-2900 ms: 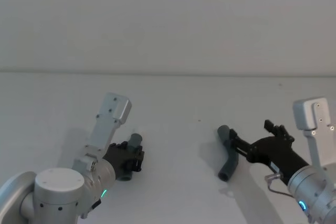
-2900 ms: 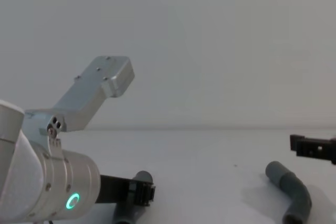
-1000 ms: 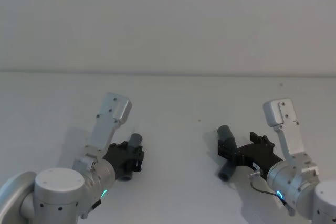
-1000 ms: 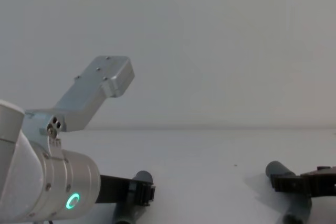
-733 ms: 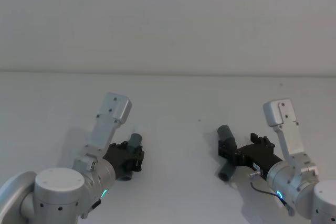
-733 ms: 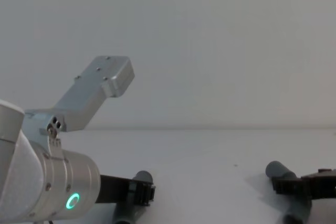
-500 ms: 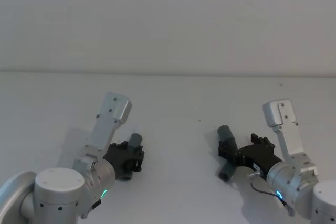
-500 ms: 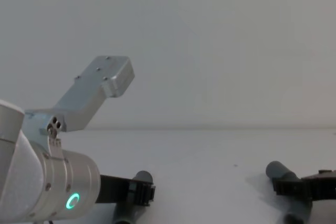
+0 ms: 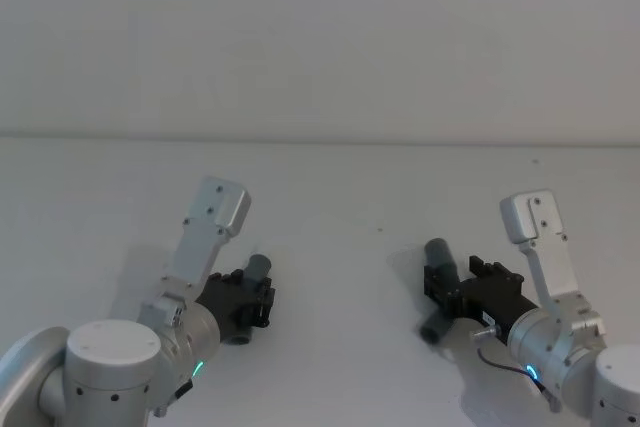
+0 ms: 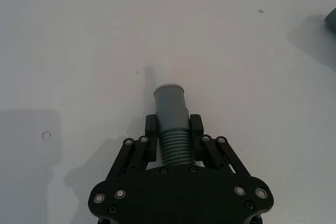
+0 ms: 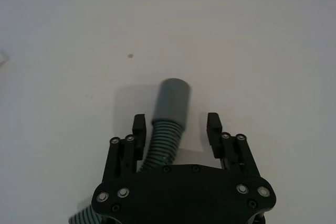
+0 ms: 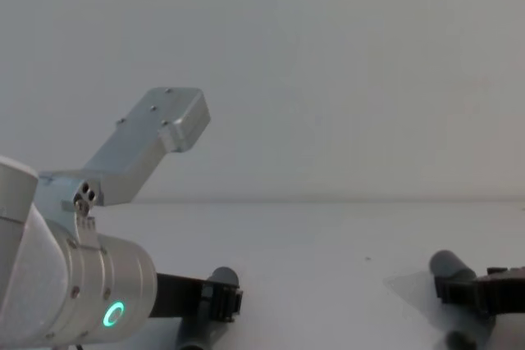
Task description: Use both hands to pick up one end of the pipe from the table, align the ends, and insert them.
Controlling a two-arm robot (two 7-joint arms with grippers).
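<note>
Left gripper [image 10: 174,129] pinches pipe [image 10: 175,148] ribs behind left cuff [image 10: 169,99], table [image 10: 79,51] left side. Right gripper [image 11: 176,125] spread, straddles right cuff [image 11: 172,100]; cuff axis along fingers [image 11: 138,124], off-centre toward 1.

Open stretch of white table [image 9: 350,237] between the left tool [image 9: 262,295] and the right tool [image 9: 438,289], wall [image 9: 320,37] well behind

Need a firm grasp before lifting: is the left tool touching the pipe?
Touching. In the left wrist view, both fingers of the left tool press on the pipe, on its ribs just behind the cuff, with no gap on either side.
</note>
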